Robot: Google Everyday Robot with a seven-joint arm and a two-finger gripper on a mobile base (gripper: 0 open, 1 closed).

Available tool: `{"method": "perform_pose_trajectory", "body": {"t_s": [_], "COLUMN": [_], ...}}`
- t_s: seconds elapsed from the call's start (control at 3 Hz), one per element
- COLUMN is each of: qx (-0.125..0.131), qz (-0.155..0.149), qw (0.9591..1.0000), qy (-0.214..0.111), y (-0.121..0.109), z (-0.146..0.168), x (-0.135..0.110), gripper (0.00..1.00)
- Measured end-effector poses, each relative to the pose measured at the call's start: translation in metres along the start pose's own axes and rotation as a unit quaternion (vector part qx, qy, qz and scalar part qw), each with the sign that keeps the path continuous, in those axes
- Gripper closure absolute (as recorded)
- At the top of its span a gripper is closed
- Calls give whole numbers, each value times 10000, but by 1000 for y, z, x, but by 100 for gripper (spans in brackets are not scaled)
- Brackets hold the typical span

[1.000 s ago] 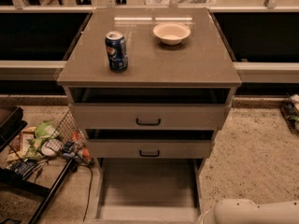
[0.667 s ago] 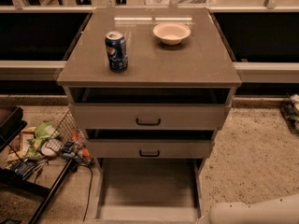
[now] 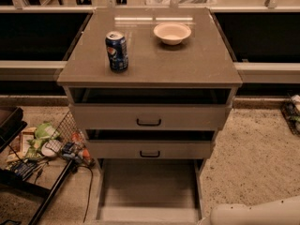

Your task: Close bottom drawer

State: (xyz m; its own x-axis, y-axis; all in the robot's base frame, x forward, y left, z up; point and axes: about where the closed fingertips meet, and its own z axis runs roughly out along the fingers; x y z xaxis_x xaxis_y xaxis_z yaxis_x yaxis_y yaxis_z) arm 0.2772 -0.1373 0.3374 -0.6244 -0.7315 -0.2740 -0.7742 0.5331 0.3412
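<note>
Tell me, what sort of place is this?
Probably an office break area: drawer cabinet with soda can and bowl on top, snack packets beside it. The claw is out of view.

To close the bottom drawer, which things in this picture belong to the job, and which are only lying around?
For the job: bottom drawer, pulled out; white robot arm at lower right, its gripper out of view.

Just lying about: Pepsi can and white bowl on the cabinet top; top drawer; middle drawer; floor clutter at left.
</note>
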Motion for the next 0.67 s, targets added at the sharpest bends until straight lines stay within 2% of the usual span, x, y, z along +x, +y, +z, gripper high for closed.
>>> {"method": "perform_pose_trajectory", "body": {"t_s": [0.33, 0.67], "qx": [-242, -474], "qz": [74, 69], "qw": [9997, 9983], "qy": [-63, -326], "y": [-3, -18], "z": [30, 76], "x": [-1, -8], "gripper": [100, 100]}}
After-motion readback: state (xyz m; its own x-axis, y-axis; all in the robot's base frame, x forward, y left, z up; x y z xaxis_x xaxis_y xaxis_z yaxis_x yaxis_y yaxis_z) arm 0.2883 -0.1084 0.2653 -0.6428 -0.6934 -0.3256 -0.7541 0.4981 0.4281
